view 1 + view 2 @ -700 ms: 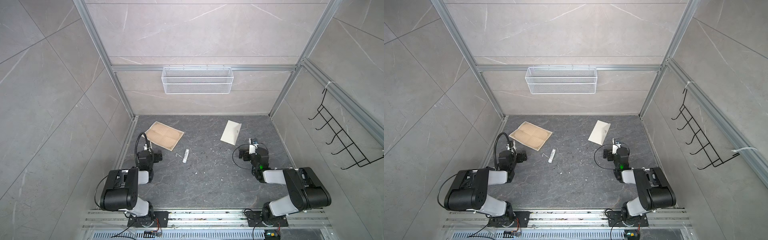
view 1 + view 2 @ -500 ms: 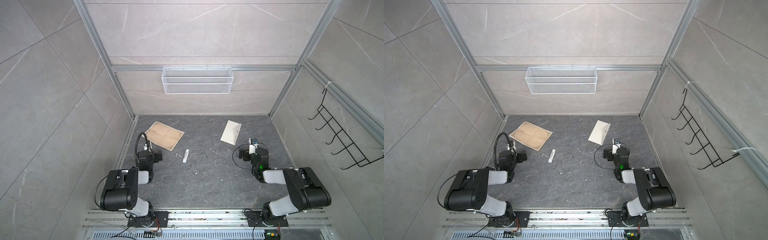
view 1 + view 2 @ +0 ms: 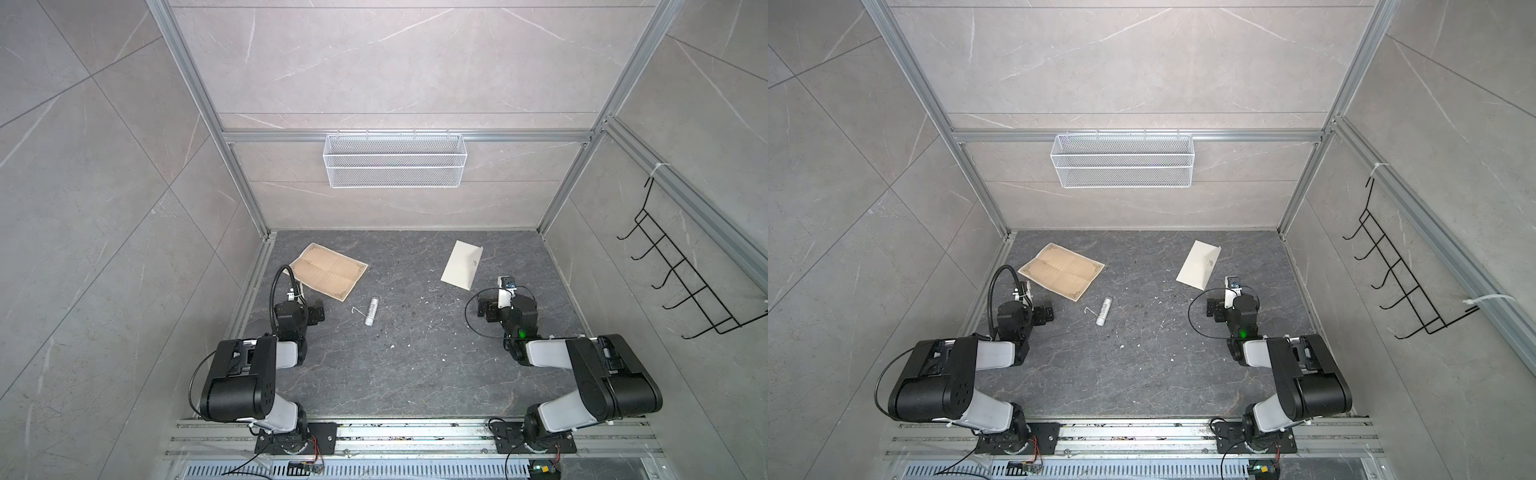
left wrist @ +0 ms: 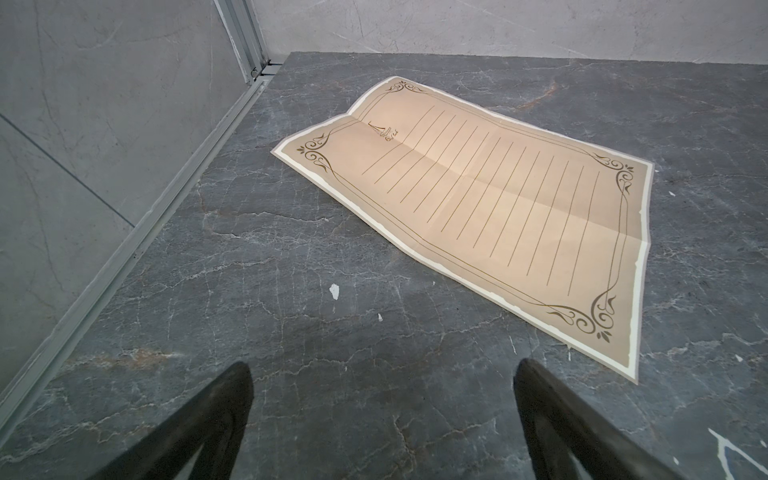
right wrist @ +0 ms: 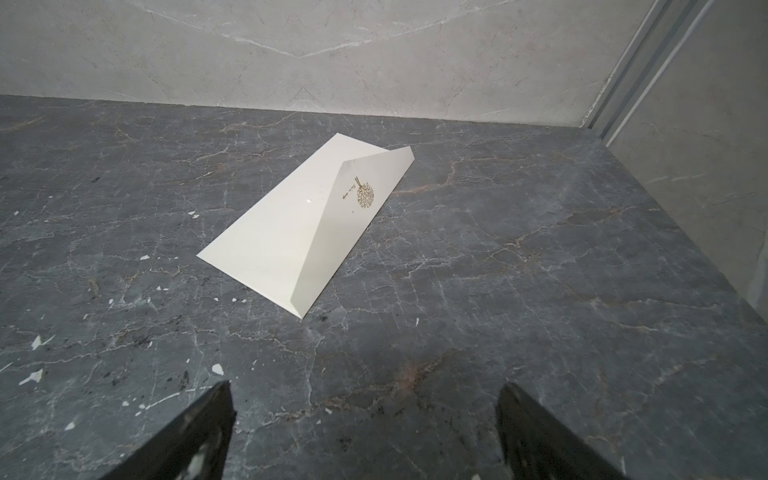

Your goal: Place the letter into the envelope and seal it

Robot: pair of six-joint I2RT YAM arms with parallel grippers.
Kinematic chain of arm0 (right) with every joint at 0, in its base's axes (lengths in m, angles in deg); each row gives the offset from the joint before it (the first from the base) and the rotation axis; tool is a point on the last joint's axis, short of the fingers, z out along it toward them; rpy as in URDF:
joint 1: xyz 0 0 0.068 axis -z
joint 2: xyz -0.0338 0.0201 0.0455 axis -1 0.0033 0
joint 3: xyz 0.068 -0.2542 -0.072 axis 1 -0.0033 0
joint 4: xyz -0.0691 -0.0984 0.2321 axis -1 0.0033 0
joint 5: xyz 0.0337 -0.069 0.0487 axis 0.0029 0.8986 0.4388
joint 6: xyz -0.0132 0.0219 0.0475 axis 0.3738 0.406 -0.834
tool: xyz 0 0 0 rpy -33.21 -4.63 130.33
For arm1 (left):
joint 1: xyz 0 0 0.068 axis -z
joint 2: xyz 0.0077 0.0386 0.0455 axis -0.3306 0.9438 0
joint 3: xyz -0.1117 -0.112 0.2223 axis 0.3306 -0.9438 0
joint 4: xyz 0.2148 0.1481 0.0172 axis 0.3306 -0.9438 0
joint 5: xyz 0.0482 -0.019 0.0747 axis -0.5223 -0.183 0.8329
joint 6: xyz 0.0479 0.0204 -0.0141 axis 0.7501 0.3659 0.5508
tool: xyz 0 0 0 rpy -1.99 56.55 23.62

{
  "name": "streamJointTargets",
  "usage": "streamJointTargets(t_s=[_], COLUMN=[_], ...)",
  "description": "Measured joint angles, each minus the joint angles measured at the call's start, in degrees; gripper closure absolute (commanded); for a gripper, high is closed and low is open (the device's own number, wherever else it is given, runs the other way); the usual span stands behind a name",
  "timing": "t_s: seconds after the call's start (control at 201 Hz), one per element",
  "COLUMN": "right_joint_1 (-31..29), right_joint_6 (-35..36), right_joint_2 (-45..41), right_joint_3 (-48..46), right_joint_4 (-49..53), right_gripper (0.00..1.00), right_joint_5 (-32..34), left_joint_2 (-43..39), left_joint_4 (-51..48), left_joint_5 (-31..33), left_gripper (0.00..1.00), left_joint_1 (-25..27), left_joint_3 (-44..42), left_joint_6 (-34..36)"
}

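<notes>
Left pincer [image 4: 382,365] apart, empty; right pincer [image 5: 365,385] same. On bench [image 3: 395,353], letter [image 3: 328,270] centre-left in both top views, envelope [image 3: 462,264] centre-right. Letter likely light, floppy, slippery: pinch lifted creased edge.

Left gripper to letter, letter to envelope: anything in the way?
Nothing visible. In the left wrist view the left gripper, jaws open, faces the letter across bare tabletop. In a top view the stretch from letter to the envelope is bare too; the glue stick lies nearer the arms, off that line.
</notes>
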Motion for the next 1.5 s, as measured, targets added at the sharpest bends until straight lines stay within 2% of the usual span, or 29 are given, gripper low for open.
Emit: streamJointTargets(t_s=[0.618, 0.697, 0.782, 0.966, 1.091, 1.29, 1.499], right_joint_1=[0.0, 0.0, 0.0, 0.0, 0.1, 0.1, 0.1], right_joint_6=[0.0, -0.1, -0.5, -4.0, -7.0, -12.9, -17.8], right_joint_2=[0.0, -1.2, -5.9, -23.3, -30.0, -33.9, -35.7], right_joint_3=[0.0, 0.0, 0.0, 2.4, 6.5, 12.0, 14.5], right_joint_4=[0.0, 1.7, 6.0, 17.9, 25.9, 36.1, 43.0], right_gripper=[0.01, 0.01, 0.01, 0.01, 0.01, 0.01, 0.01], right_joint_5=[-0.2, 0.5, 1.9, 2.8, 0.7, -5.6, -13.1], left_joint_2=[0.0, -2.2, -10.4, -34.3, -43.8, -46.9, -42.9], left_joint_4=[0.0, -1.7, -9.4, -28.0, -38.2, -50.2, -55.3], left_joint_5=[0.3, 1.6, 3.7, 8.0, 7.8, 2.3, -5.2], left_gripper=[0.00, 0.00, 0.00, 0.00, 0.00, 0.00, 0.00], left_joint_1=[0.0, 0.0, 0.0, 0.0, 0.0, 0.0, 0.0], left_joint_3=[0.0, -0.3, -0.4, 3.3, 6.8, 12.2, 13.2], left_joint_6=[-0.1, -0.6, -2.5, -11.5, -18.6, -27.2, -37.3])
